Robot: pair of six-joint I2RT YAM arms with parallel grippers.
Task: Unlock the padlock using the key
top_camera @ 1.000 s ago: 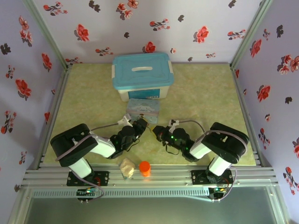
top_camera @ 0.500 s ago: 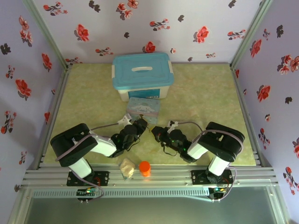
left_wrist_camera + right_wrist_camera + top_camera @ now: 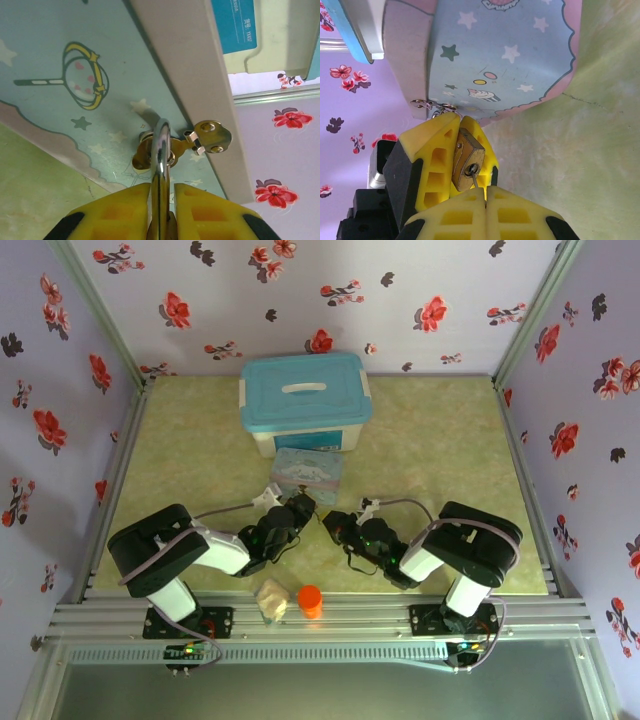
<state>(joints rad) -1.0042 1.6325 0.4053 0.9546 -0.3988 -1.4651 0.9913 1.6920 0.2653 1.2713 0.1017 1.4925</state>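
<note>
The brass padlock (image 3: 467,160) hangs at the front of the cartoon-printed tin (image 3: 307,468), its silvery shackle (image 3: 161,150) passing through the tin's brass hasp (image 3: 210,136). My left gripper (image 3: 161,186) is shut on the padlock, and its yellow fingers (image 3: 432,150) flank the brass body. The thin grey key (image 3: 475,181) sticks into the keyhole on the padlock's underside. My right gripper (image 3: 485,189) is shut on the key's other end. From above, the left gripper (image 3: 300,507) and the right gripper (image 3: 333,520) meet tip to tip just in front of the tin.
A white box with a blue lid (image 3: 305,400) stands behind the tin. An orange cylinder (image 3: 310,600) and a beige lumpy thing (image 3: 271,598) sit at the near edge between the arm bases. Flowered walls close in three sides.
My right arm has edged slightly left toward the left gripper. Both grips look the same as before.
</note>
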